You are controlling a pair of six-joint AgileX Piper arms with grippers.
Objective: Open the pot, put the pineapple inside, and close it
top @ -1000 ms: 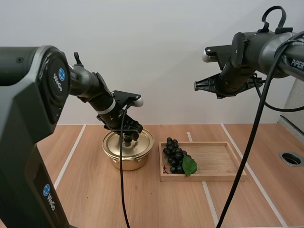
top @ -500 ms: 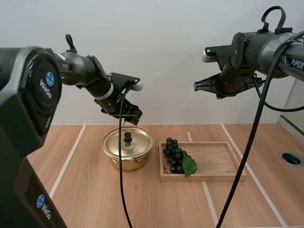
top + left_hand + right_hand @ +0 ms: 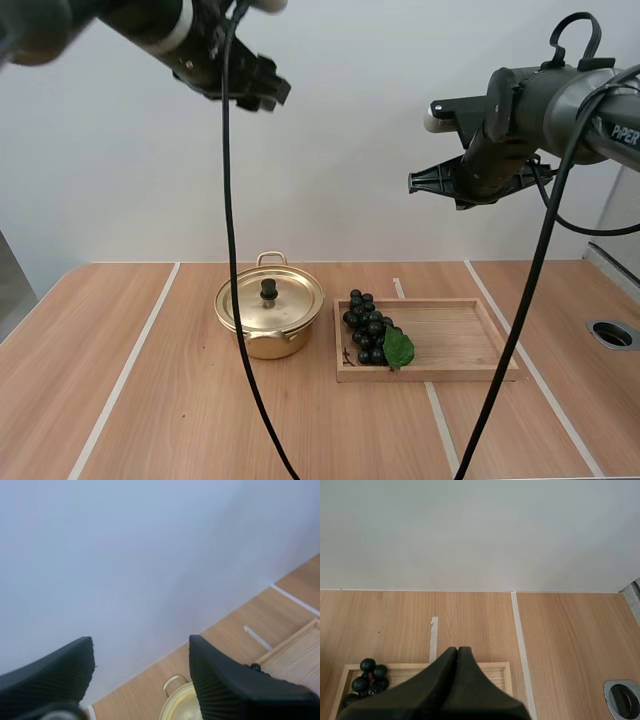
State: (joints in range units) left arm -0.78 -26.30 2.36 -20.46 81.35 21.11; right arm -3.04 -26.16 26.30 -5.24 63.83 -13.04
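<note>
A gold pot point(image 3: 262, 322) stands on the table with its lid point(image 3: 270, 298) on, black knob upright. To its right a bunch of dark grapes point(image 3: 369, 327) with a green leaf lies at the left end of a wooden tray point(image 3: 455, 345). My left gripper point(image 3: 262, 88) hangs high above the pot, far from it, open and empty. In the left wrist view its fingers point(image 3: 220, 680) stand wide apart over the pot point(image 3: 181, 704). My right gripper point(image 3: 414, 183) is held high over the tray, shut on nothing; it point(image 3: 457, 653) shows as one dark wedge above the tray point(image 3: 501, 667) and grapes point(image 3: 371, 677).
A round metal-rimmed hole point(image 3: 612, 334) point(image 3: 622, 698) sits in the table at the far right, seen too beside the right gripper. White tape lines point(image 3: 125, 375) run front to back across the wooden tabletop.
My left gripper has risen from the lid's knob to high above the pot, empty. The lid stays on the pot. The right arm has not moved.
</note>
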